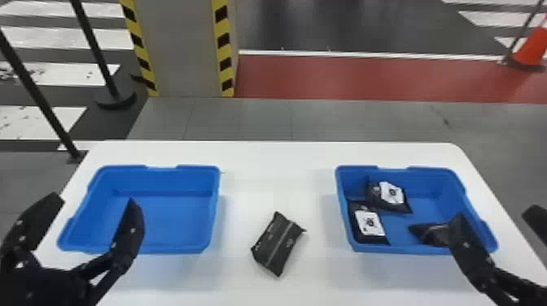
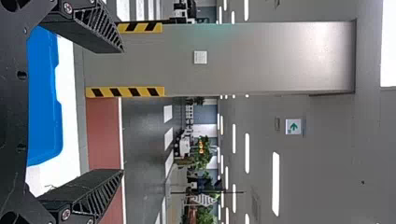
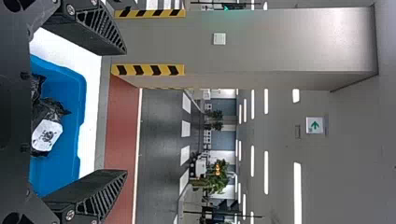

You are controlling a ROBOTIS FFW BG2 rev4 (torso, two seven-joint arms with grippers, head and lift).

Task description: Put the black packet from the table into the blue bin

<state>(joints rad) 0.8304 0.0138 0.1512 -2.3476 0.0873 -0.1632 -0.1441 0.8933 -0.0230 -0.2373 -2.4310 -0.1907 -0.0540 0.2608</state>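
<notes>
Before you on the white desk (image 1: 276, 162) stand two blue bins, the left bin (image 1: 171, 179) and the right bin (image 1: 427, 179). One black packet (image 1: 277, 244) lies slantwise between them. Your right bin holds three more: two labelled packets (image 1: 392, 193) and, partly behind a finger, a dark packet (image 1: 433, 235). Of your two grippers, the left pincer (image 1: 92, 199) and the right pincer (image 1: 496, 212) each stand wide, with air between their fingers.

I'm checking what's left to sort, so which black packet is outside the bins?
The black packet on the white table, between the left blue bin and the right blue bin; the other packets lie inside the latter.
</notes>
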